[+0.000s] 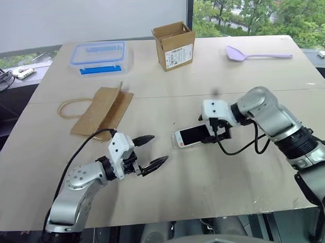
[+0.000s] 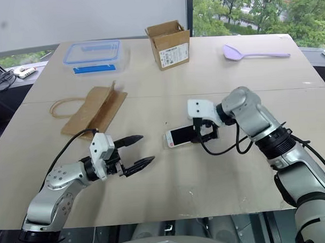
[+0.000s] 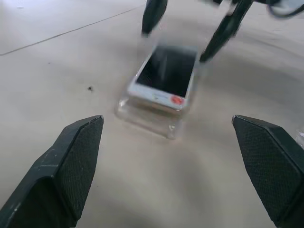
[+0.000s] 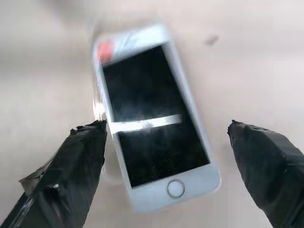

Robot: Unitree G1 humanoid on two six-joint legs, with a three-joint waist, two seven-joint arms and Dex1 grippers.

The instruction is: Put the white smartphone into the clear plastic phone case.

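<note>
The white smartphone point(image 1: 192, 135) lies screen-up on the bench point(image 1: 203, 77), resting in the clear plastic phone case point(image 3: 147, 115); the right pincer point(image 1: 212, 131) is spread wide around its far end, gripping nothing; the left pincer point(image 1: 153, 152) gapes wide nearby, empty.

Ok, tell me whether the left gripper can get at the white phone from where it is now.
Probably yes. The left gripper is open and points at the phone across bare table. The right gripper, open above the phone's far end, could crowd it.
</note>
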